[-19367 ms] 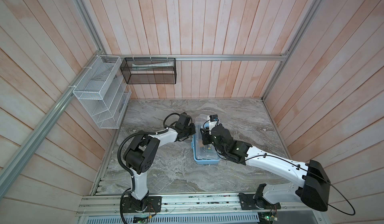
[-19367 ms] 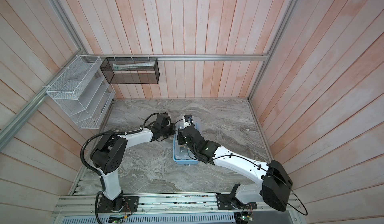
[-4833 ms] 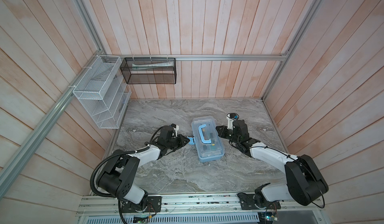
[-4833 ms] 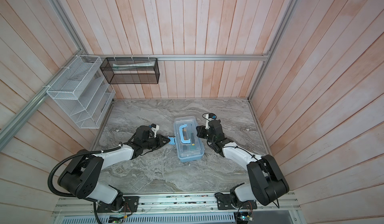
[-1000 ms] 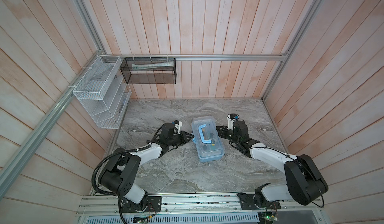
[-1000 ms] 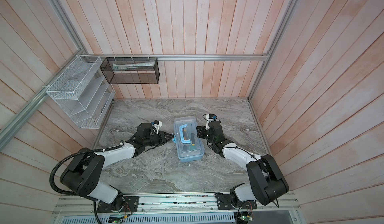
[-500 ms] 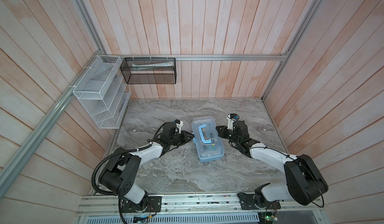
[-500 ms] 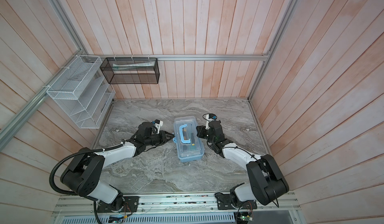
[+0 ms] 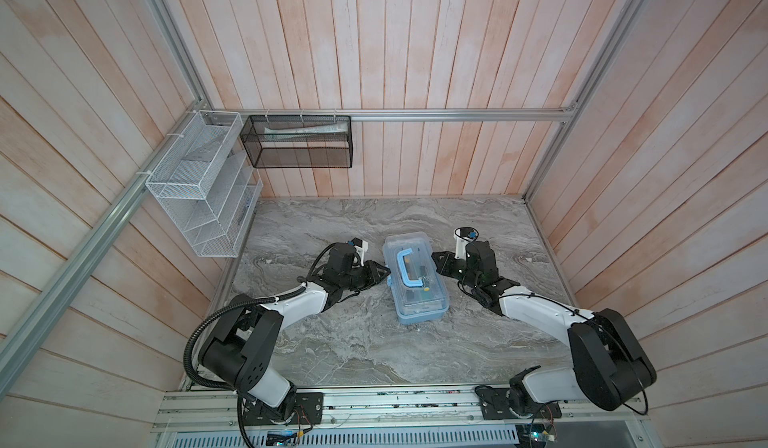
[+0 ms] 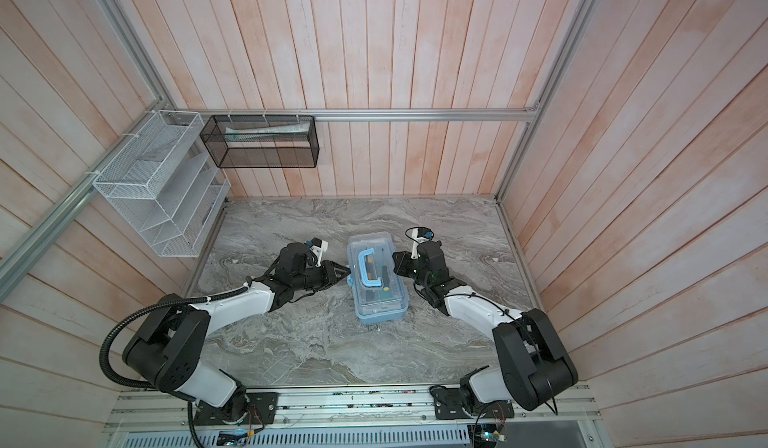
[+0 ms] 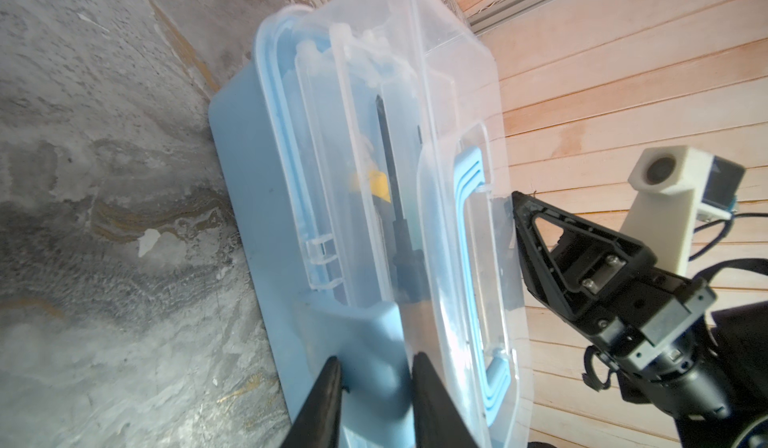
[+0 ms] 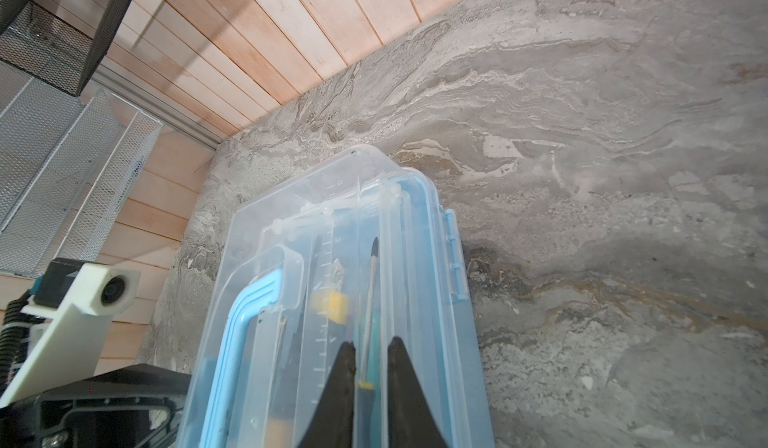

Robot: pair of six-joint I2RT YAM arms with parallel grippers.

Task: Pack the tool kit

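I read the grey marbled table (image 9: 374, 342) as the work surface in both top views. The white wire-mesh rack (image 9: 199, 200) hangs on the wall at 10 o'clock from the table centre, and the black mesh basket (image 9: 297, 146) hangs at 11 o'clock.

The tool kit (image 9: 419, 300) lies flat at the table centre. Its clear lid (image 9: 409, 244) is lowered onto the base, and its long axis runs roughly 12 to 6 o'clock.

The left end effector (image 9: 384, 275) sits at the kit's 9 o'clock. In the left wrist view its fingers (image 11: 328, 392) stand apart on either side of the light-blue latch (image 11: 365, 342). I cannot tell whether they press it.

The right end effector (image 9: 434, 256) sits at the kit's 2 o'clock, its jaws almost together on nothing and its tip at the lid edge.

The handle (image 9: 405, 269) lies flat on the lid. A screwdriver (image 12: 374, 283) shows through the lid.
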